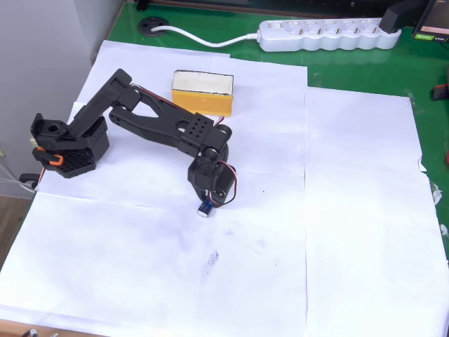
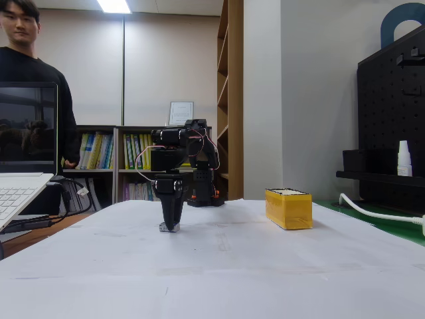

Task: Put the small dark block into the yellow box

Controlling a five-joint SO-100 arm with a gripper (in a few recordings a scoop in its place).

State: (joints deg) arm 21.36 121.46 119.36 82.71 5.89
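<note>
Gripper (image 1: 205, 205) seemingly closed on small dark block (image 1: 205, 209); yellow box (image 1: 202, 92) unobstructed behind; power strip (image 1: 326, 34) beyond

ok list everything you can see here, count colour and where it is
small dark block: one, dark with a bluish face, on the paper at the gripper's tip
yellow box: one, orange-yellow sides, cream top, far side of the paper in the overhead view
paper sheets: several, white, covering the table
table: one, green, showing past the paper
power strip: one, white, far edge in the overhead view
laptop: one, silver, left in the fixed view
person: one, dark top, behind the laptop
gripper: one, black, lowered onto the block; jaw state unclear
</note>
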